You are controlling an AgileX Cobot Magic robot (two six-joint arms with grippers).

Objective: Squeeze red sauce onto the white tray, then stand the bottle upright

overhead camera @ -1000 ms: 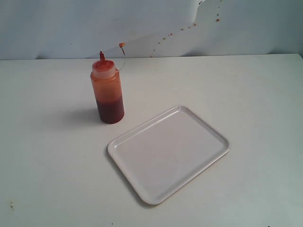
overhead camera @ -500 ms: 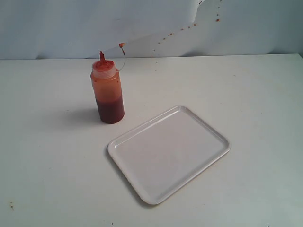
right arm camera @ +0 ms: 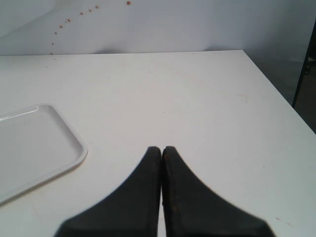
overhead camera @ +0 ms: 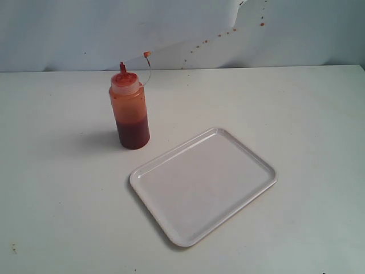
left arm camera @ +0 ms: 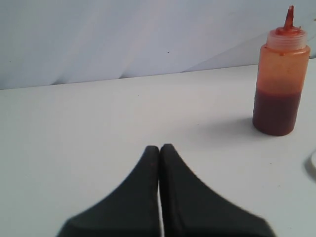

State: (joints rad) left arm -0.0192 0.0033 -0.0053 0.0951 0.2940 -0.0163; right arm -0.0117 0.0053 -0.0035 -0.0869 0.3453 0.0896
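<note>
The bottle (overhead camera: 129, 108) stands upright on the table, left of centre, its red nozzle cap up and its small tip cap hanging off on a thin tether. Dark red sauce (overhead camera: 133, 134) fills its lower part. The white tray (overhead camera: 203, 184) lies flat in front of it to the right, with nothing on it. Neither gripper shows in the exterior view. My left gripper (left arm camera: 159, 148) is shut and holds nothing, with the bottle (left arm camera: 280, 79) well ahead and off to one side. My right gripper (right arm camera: 161, 149) is also shut on nothing, beside a corner of the tray (right arm camera: 34, 148).
A pale wall (overhead camera: 85, 34) rises behind the white table (overhead camera: 296, 114), with small red specks (overhead camera: 262, 24) scattered on it. The table's right edge (right arm camera: 276, 89) drops off to a dark floor in the right wrist view.
</note>
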